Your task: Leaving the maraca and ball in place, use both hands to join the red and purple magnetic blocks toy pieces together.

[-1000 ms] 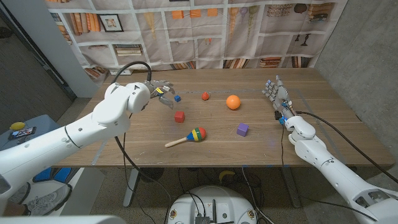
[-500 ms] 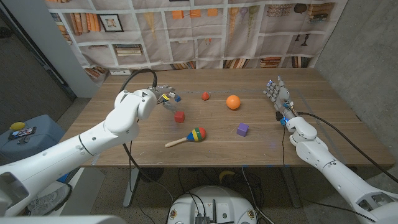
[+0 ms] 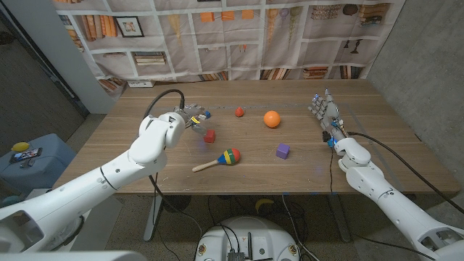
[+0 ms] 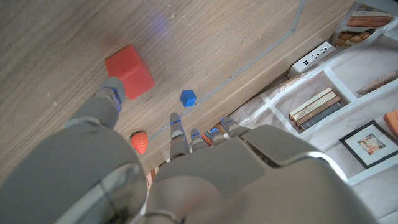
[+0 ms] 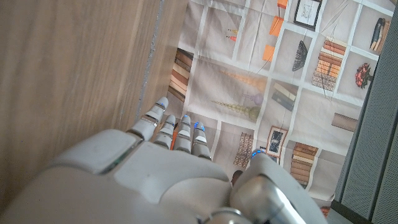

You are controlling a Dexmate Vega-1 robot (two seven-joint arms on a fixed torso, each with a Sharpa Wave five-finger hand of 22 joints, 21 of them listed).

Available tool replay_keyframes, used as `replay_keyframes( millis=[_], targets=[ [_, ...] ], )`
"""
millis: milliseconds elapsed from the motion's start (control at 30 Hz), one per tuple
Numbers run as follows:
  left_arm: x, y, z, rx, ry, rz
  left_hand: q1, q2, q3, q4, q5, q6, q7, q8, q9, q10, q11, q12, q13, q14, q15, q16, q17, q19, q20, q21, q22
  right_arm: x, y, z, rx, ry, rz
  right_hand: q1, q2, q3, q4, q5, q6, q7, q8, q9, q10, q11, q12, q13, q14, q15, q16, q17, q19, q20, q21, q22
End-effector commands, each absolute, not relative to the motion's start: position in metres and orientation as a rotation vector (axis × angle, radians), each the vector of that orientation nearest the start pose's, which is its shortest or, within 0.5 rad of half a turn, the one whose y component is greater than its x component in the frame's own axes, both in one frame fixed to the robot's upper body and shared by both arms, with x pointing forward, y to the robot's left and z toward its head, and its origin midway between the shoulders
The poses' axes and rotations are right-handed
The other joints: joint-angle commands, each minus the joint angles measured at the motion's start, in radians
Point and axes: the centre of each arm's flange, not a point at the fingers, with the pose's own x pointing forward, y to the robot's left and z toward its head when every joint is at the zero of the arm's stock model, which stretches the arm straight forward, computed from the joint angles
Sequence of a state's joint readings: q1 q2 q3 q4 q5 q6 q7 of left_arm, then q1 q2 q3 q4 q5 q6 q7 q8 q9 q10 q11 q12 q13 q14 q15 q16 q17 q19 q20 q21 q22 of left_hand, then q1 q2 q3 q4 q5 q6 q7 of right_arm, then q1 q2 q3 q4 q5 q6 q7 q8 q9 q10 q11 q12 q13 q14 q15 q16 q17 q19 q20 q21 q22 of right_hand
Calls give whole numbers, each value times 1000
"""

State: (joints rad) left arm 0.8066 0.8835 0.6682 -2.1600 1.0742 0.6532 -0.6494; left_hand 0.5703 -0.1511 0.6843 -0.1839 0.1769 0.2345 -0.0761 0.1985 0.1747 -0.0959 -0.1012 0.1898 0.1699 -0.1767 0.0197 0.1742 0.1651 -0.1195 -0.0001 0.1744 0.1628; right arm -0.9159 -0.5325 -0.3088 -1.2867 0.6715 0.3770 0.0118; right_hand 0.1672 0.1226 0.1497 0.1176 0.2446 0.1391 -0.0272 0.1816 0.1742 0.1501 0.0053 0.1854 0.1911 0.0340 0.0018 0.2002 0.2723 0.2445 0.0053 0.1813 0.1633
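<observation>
**Left robot hand at the red block**

Head view: the left robot hand (image 3: 191,116) hovers open just beside the red block (image 3: 209,135). The purple block (image 3: 283,151) sits well apart, near the maraca (image 3: 218,159) and ball (image 3: 272,119). The right robot hand (image 3: 322,109) hovers open above the tabletop (image 3: 341,163).

Left wrist view: spread fingers (image 4: 177,132) hold nothing above the red block (image 4: 129,71).

Right wrist view: fingers (image 5: 163,129) extended, empty.

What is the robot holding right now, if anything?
Nothing. The left hand hovers with fingers spread beside the red block, not gripping it. The right hand is open at the table's right side, far from the purple block.
</observation>
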Motion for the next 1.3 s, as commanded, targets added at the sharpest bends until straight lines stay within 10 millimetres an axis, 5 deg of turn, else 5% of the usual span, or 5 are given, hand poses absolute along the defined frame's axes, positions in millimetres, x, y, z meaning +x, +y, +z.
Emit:
replay_keyframes(
  millis=[33, 1067, 1200, 1300],
  targets=[
    [544, 208, 12, 1798, -209, 85, 13, 2, -6, 0, 6, 14, 0, 6, 3, 10, -2, 8, 5, 0, 0, 7, 5, -3, 6, 6, 4, 637, -333, -54, 86, -622, 109, -7, -1, 7, -1, 5, 3, -6, 6, 3, 5, -2, 9, -1, 7, 6, 6, 0, 2, 1, 4, 3],
    [569, 207, -3, 1823, -292, 17, 54, 0, -14, 0, 6, 77, -17, 26, 5, 21, -15, 8, 5, 29, -8, 12, 6, 15, 30, 12, 4, 632, -333, -56, 104, -626, 78, -13, 1, 13, -2, 7, 4, -9, 6, 3, 6, -3, 9, -1, 7, 5, 7, -7, 3, 4, 5, 3],
    [570, 208, -2, 1823, -317, 23, 75, 3, -15, 0, 7, 115, -21, 38, 6, 48, -23, 14, 5, 57, -17, 17, 6, 40, 31, 18, 4, 632, -333, -57, 109, -628, 73, -14, 2, 13, -2, 8, 4, -8, 6, 3, 7, -3, 10, -1, 7, 5, 7, -8, 3, 4, 5, 3],
    [570, 209, -2, 1818, -338, 39, 114, 3, -19, -1, 7, 171, -32, 50, 7, 95, -31, 21, 5, 114, -45, 24, 5, 92, 58, 26, 4, 632, -333, -57, 113, -631, 69, -15, 2, 14, -2, 8, 4, -10, 6, 3, 7, -3, 9, -1, 8, 5, 7, -8, 3, 5, 5, 3]
  ],
)
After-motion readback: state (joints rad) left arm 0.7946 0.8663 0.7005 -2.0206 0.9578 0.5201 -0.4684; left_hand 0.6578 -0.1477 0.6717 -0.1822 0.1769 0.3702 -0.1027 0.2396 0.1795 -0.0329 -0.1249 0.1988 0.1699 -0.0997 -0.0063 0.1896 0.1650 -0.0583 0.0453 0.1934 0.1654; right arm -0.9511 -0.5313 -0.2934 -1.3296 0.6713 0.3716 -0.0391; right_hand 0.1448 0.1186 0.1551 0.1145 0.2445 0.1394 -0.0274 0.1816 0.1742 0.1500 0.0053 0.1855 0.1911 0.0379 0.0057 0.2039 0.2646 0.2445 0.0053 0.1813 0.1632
